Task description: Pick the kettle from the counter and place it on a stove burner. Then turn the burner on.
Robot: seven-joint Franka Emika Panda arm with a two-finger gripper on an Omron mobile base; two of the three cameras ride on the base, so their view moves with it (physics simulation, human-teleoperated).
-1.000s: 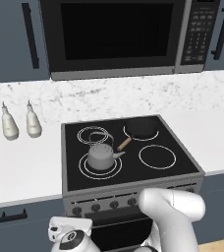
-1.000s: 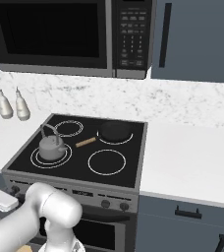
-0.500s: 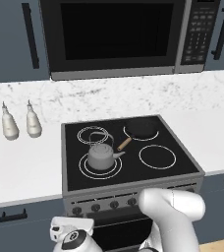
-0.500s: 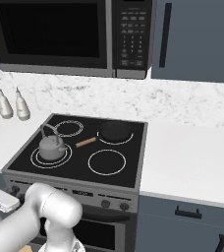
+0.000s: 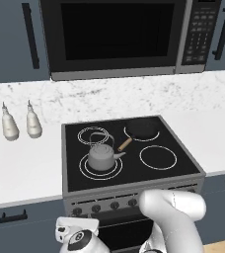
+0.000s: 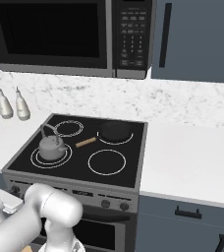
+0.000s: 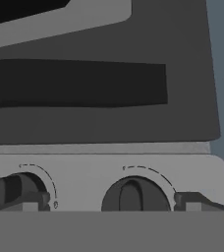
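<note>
The black glass stove top (image 5: 183,165) carries a small squat grey metal kettle (image 5: 102,156) on its largest double-ring burner (image 5: 86,169) (front left), and a dark round pan with a wooden handle (image 5: 142,129) behind. The white marbled countertop (image 5: 20,165) bears two white narrow-necked bottles (image 5: 19,122), side by side.

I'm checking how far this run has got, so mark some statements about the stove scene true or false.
1. The kettle sits on the large front-left stove burner. True.
2. A dark pan rests on a back burner. True.
3. The gripper is shut on the kettle. False: it is open, facing the control knobs on the stove front.
4. The two white bottles stand on the stove. False: they stand on the counter, left of it.
</note>
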